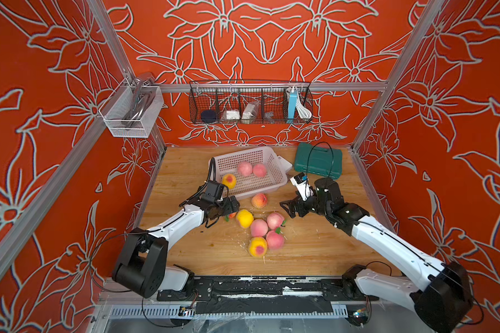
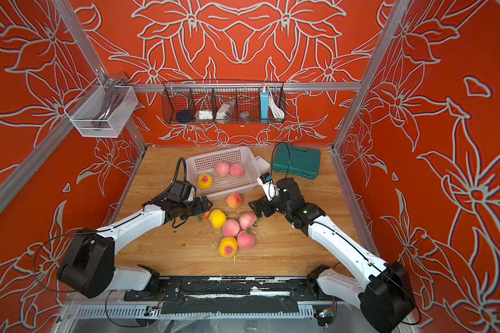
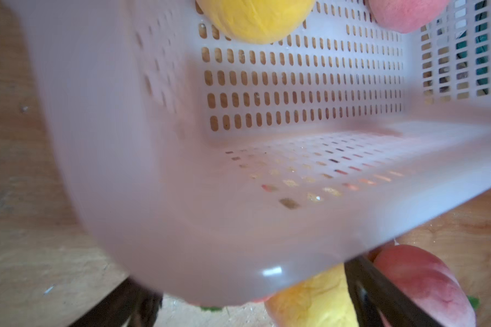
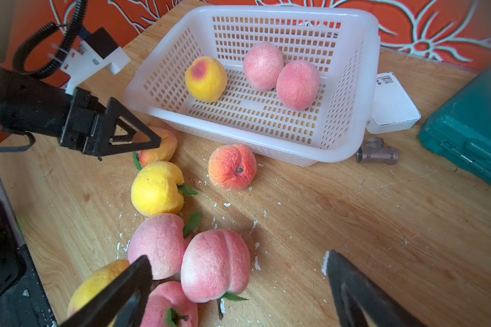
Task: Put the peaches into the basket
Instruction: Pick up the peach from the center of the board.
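Standing wide, right fingers (image 4: 119, 288) empty; left fingers (image 3: 380, 288) seemingly open.

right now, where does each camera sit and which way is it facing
Top views: one stereo head high above the arm bases, looking down toward the back wall; both arms, left end effector and right end effector show.
Left wrist: on the left arm, close to a corner of the basket; its fingers show.
Right wrist: on the right arm, looking over loose peaches toward the basket; its fingers and the left end effector show.
Shared: both wrist views show the yellow peach in the basket.
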Motion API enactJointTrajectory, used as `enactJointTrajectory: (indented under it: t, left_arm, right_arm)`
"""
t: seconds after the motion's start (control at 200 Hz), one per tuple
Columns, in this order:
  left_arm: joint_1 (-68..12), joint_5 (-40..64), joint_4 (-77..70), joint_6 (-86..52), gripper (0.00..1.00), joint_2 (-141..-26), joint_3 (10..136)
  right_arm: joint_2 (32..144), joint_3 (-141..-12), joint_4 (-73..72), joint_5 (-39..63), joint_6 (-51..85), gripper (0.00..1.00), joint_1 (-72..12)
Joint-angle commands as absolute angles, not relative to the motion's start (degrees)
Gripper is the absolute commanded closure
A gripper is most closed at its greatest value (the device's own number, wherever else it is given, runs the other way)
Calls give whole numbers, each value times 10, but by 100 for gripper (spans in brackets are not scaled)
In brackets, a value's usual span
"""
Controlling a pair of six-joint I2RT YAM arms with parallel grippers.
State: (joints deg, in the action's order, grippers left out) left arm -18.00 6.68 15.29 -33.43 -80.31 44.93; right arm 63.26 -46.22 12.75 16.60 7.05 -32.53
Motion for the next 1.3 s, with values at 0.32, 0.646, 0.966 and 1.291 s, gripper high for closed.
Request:
enactJointTrajectory:
  t: [0.32, 0.646, 0.966, 1.291]
  left_arm:
    - [-177, 71, 161, -336, 15, -854, 481]
    - [-178, 81, 173, -334, 16, -882, 497]
    - [-178, 92, 178, -337, 30, -894, 498]
    - [-178, 97, 185, -337, 48, -889, 494]
  right_arm:
    - [623, -456, 123, 172, 69, 1, -320]
    - [605, -450, 128, 161, 74, 1, -313]
    - [593, -447, 129, 161, 76, 1, -306]
    - [579, -439, 129, 161, 79, 1, -301]
